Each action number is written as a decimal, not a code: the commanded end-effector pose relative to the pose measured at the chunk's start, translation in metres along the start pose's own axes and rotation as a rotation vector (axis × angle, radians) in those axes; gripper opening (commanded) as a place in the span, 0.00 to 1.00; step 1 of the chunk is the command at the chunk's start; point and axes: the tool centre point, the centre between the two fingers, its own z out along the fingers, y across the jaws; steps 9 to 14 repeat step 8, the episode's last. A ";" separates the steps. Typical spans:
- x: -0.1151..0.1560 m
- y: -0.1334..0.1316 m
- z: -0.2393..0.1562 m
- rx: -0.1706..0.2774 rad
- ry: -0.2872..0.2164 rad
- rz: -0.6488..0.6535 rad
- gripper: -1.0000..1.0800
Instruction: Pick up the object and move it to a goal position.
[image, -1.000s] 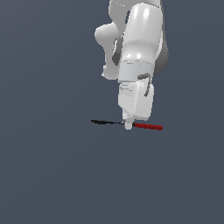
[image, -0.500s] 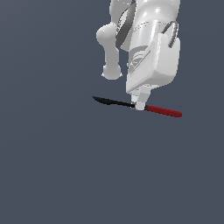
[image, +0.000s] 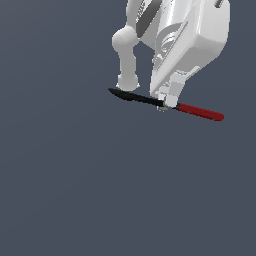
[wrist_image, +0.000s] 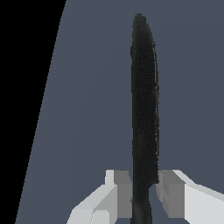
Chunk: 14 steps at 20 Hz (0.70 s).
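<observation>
Knife-like stick gripped by the claw in the upper right of the exterior view.

The claw (image: 167, 102) is clamped on the object (image: 165, 104) near its middle, where the black blade meets the red handle. The blade tip points toward the exterior view's left, just below the white rounded arm link (image: 125, 55); the red handle sticks out toward the exterior view's right and slopes slightly downward. In the wrist view the black blade (wrist_image: 144, 113) runs away from the camera between the two pale fingers (wrist_image: 116, 192), which press against it on both sides. The background is plain grey-blue. No brand, label or writing can be read anywhere.
</observation>
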 end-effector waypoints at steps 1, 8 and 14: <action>0.000 -0.004 -0.004 0.011 0.006 0.003 0.00; 0.000 -0.008 -0.008 0.020 0.011 0.004 0.00; 0.000 -0.008 -0.008 0.020 0.011 0.004 0.00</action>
